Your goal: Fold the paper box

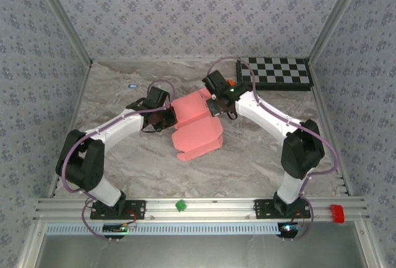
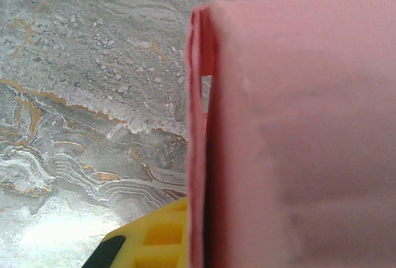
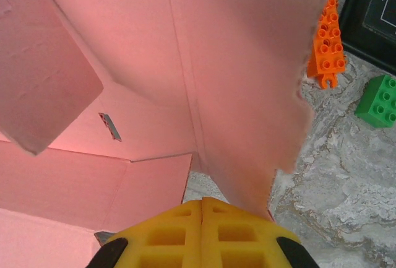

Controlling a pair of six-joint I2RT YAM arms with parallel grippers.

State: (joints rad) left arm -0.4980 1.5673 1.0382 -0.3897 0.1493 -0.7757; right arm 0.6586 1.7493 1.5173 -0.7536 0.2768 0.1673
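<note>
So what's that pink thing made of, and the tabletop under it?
The pink box looks like thin matte card: sharp creases, a ragged torn edge. The tabletop looks like marble-patterned stone or a printed sheet; I can't tell which.

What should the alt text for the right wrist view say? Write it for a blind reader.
A salmon-pink paper box, flaps unfolded, spreads above the shut yellow right pincer at the bottom edge. To its right, an orange block and a green block sit on the marble table near a checkerboard corner.
</note>
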